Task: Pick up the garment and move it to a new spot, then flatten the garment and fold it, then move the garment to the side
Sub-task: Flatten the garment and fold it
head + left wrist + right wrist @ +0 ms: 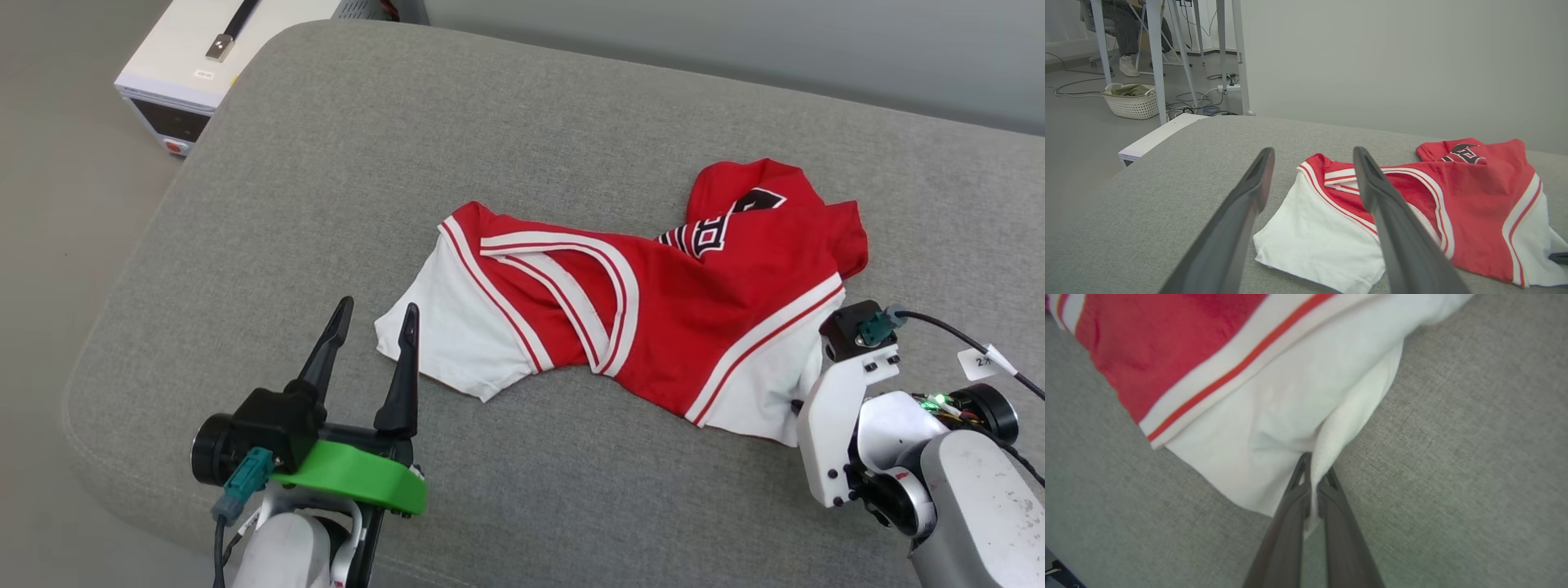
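Note:
The garment is a red jersey with white sleeves and striped trim, lying crumpled and twisted on the grey cushion. My left gripper stands open just left of the garment's white sleeve, apart from it; in the left wrist view the left gripper has the sleeve between and beyond its fingers. In the right wrist view my right gripper is shut on a fold of the other white sleeve. In the head view the right wrist covers its fingers at the garment's right lower edge.
A white box-shaped device stands on the floor beyond the cushion's far left corner. In the left wrist view a white basket and table legs stand on the floor far off, with a person's shoe behind them. A grey wall runs behind the cushion.

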You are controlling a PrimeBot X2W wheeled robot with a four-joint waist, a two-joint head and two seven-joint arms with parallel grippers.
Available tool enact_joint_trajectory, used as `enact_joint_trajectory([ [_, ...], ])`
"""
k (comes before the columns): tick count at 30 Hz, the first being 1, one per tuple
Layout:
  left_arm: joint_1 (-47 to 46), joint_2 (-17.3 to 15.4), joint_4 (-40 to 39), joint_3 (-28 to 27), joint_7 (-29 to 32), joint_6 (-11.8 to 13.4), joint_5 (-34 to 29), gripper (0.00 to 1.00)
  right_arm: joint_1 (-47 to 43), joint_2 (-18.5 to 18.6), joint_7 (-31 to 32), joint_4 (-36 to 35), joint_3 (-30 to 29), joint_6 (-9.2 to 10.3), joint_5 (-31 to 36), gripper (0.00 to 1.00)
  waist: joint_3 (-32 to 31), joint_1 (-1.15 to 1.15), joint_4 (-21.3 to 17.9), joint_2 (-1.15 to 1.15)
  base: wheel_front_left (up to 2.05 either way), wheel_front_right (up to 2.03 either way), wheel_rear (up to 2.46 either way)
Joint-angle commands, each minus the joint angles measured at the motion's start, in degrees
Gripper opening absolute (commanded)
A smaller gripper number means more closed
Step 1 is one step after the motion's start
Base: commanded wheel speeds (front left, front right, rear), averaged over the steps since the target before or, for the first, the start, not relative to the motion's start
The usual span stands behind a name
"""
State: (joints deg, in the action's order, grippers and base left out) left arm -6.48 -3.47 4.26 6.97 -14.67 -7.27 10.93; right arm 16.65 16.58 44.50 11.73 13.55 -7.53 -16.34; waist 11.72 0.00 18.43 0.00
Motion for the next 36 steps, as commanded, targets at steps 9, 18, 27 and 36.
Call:
enact_joint_trajectory([
  [9, 0.61, 0.42, 0.88, -1.28, -0.32, -0.21, -0.96, 1.0, -3.36, 4.62, -3.66, -1.27, 0.01, 0.04, -1.92, 0.0, -5.31, 0.0, -5.28, 0.0, 0.0, 0.0, 0.0],
  [18, 2.56, 0.41, 1.01, -2.8, -0.33, -0.22, -1.52, 1.0, -10.6, 13.66, -4.09, -7.09, -5.22, 0.04, -3.29, 0.0, -7.89, 0.0, -10.37, 0.0, 0.0, 0.0, 0.0],
  [27, 2.1, 0.19, 1.23, -2.82, -0.33, -0.22, -1.73, 1.0, -14.83, 18.15, -7.8, -5.64, -11.03, 0.04, -2.9, 0.0, -6.78, 0.0, -13.06, 0.0, 0.0, 0.0, 0.0],
  [36, 1.81, -0.11, 2.53, -2.75, -0.33, -0.22, -1.85, 1.0, -15.95, 17.83, -13.72, 0.78, -11.89, 0.04, -0.7, 0.0, -6.48, 0.0, -13.48, 0.0, 0.0, 0.0, 0.0],
])
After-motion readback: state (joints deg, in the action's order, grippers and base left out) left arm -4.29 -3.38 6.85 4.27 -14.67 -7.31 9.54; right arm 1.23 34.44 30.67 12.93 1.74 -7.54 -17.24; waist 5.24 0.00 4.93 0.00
